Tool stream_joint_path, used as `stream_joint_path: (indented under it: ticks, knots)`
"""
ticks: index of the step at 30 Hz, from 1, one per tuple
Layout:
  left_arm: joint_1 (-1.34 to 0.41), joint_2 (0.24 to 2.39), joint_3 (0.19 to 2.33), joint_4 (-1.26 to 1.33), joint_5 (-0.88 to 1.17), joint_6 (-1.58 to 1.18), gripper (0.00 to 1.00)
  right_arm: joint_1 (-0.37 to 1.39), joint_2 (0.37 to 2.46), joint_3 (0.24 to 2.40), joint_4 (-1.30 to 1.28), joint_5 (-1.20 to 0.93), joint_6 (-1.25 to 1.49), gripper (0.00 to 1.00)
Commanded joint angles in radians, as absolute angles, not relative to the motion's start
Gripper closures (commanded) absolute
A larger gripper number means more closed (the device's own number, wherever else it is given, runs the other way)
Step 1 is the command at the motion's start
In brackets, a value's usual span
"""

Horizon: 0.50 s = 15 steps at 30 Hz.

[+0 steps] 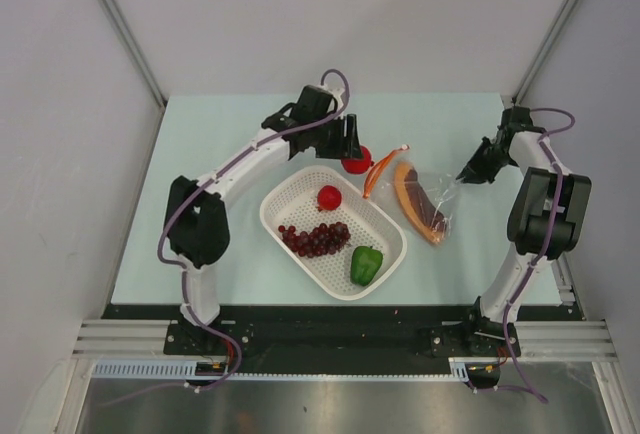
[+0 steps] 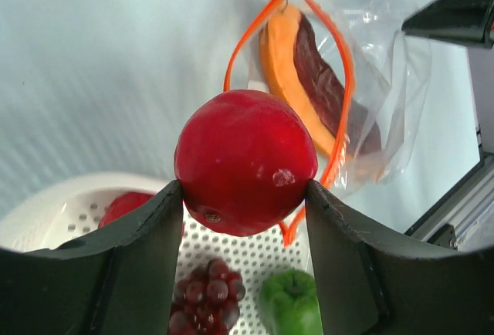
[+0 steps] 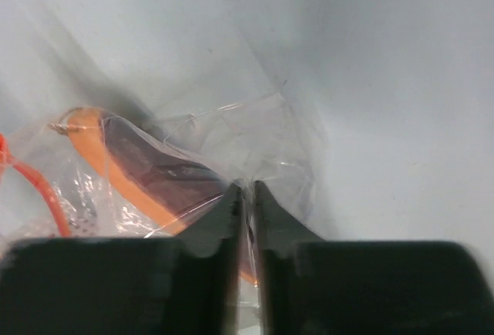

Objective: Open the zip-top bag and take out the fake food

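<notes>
The clear zip-top bag (image 1: pixel 432 194) lies right of the basket, its orange-red zipper strip (image 1: pixel 378 174) gaping open. An orange and dark-brown fake food piece (image 1: pixel 418 206) is still inside it. My right gripper (image 1: pixel 470 174) is shut on the bag's far corner; the wrist view shows its fingertips (image 3: pixel 235 196) pinching the plastic (image 3: pixel 270 134). My left gripper (image 1: pixel 352 154) hangs just above the basket's far rim, shut on a red round fruit (image 2: pixel 245 161) wedged between its fingers. Behind the fruit in the left wrist view, the bag's open mouth (image 2: pixel 343 80) frames the orange piece (image 2: pixel 289 72).
The white perforated basket (image 1: pixel 290 199) sits mid-table and holds a second red fruit (image 1: pixel 329 196), a dark grape bunch (image 1: pixel 315 239) and a green bell pepper (image 1: pixel 366 265). Grey walls enclose the table on three sides.
</notes>
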<state>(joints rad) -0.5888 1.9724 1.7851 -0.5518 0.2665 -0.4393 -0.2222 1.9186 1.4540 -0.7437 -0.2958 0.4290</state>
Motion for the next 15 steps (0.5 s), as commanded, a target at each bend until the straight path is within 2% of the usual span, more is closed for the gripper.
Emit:
stream_joint_path:
  ticks: [1, 2, 3, 6, 9, 12, 15]
  knots:
    - [-0.588, 1.798, 1.689, -0.587, 0.236, -0.402, 1.0, -0.183, 1.94, 1.572, -0.796, -0.21, 0.373, 0.66]
    - [-0.591, 1.775, 1.654, -0.583, 0.242, -0.406, 1.0, -0.172, 1.944, 1.591, -0.822, -0.198, 0.368, 0.6]
    - [-0.589, 1.746, 1.614, -0.574, 0.25, -0.425, 1.0, -0.158, 1.944, 1.606, -0.834, -0.183, 0.365, 0.47]
    - [-0.591, 1.642, 1.432, -0.525, 0.296, -0.475, 1.0, -0.115, 1.924, 1.666, -0.893, -0.085, 0.379, 0.3]
    - [-0.601, 1.568, 1.246, -0.494, 0.317, -0.512, 1.0, -0.094, 1.89, 1.724, -0.943, -0.032, 0.399, 0.23]
    - [-0.627, 1.525, 1.154, -0.451, 0.345, -0.543, 0.99, -0.032, 1.858, 1.784, -0.972, -0.005, 0.39, 0.16]
    - [-0.661, 1.525, 1.128, -0.457, 0.333, -0.548, 0.89, 0.075, 1.856, 1.848, -0.994, -0.002, 0.39, 0.15]
